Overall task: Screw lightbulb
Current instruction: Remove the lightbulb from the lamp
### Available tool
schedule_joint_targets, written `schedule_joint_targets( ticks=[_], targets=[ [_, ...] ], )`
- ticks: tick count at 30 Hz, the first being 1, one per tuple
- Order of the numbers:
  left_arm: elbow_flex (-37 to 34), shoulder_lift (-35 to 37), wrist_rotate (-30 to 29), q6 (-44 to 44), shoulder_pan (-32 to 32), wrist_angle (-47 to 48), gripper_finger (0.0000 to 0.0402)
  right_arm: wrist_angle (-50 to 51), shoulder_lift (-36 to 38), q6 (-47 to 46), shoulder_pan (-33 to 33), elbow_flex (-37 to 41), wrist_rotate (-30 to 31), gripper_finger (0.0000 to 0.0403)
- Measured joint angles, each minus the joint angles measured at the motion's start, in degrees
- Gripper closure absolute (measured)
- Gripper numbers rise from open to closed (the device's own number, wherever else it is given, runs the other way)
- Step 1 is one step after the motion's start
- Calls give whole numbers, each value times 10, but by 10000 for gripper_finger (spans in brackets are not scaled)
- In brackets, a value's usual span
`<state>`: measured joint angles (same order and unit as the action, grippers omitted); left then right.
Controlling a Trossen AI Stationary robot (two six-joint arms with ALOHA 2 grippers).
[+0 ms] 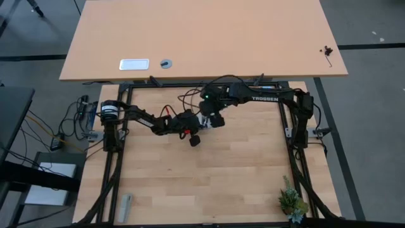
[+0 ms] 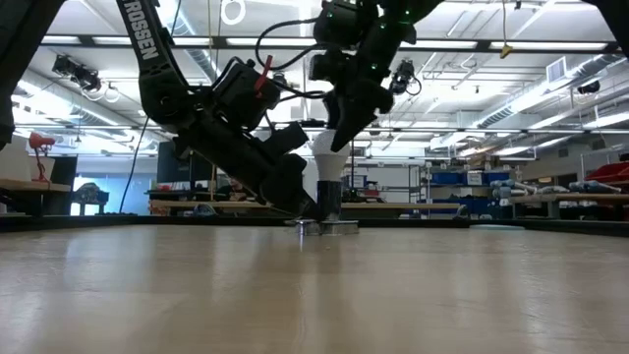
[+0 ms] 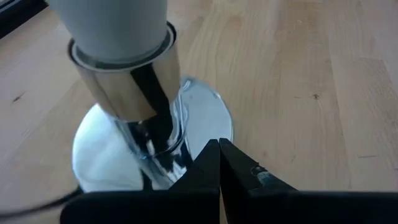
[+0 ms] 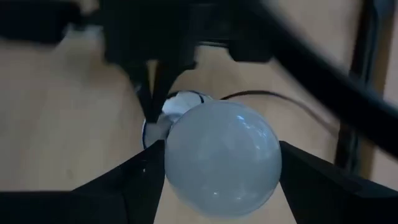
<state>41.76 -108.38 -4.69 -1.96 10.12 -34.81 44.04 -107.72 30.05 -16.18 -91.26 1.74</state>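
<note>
1. High view: both arms meet mid-table, right gripper (image 1: 213, 119) above the socket.
2. Low view: lightbulb (image 2: 326, 157) upright in the socket (image 2: 328, 202).
3. Left wrist: left gripper (image 3: 219, 163) pinched together, pressing the base plate (image 3: 205, 112).
4. Right wrist: fingers (image 4: 140, 180) flank the bulb; twist level, gently.

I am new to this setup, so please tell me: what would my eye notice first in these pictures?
First, the white lightbulb standing in the shiny socket base at the table's middle, with the right gripper over it, jaws at either side. Beside it, the left gripper, jaws shut, presses its tip on the base's round foot.
</note>
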Motion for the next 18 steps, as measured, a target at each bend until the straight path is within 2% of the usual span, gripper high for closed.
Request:
schedule_joint_targets(
  ticks=[3,6,18],
  targets=[
    [0,0,1,0,0,0,399,-5,0,100,-5,0,-14,114],
    [0,0,3,0,0,0,399,-8,0,101,-9,0,-18,112],
    [0,0,4,1,0,0,398,30,2,-134,32,-45,71,83]
  ],
)
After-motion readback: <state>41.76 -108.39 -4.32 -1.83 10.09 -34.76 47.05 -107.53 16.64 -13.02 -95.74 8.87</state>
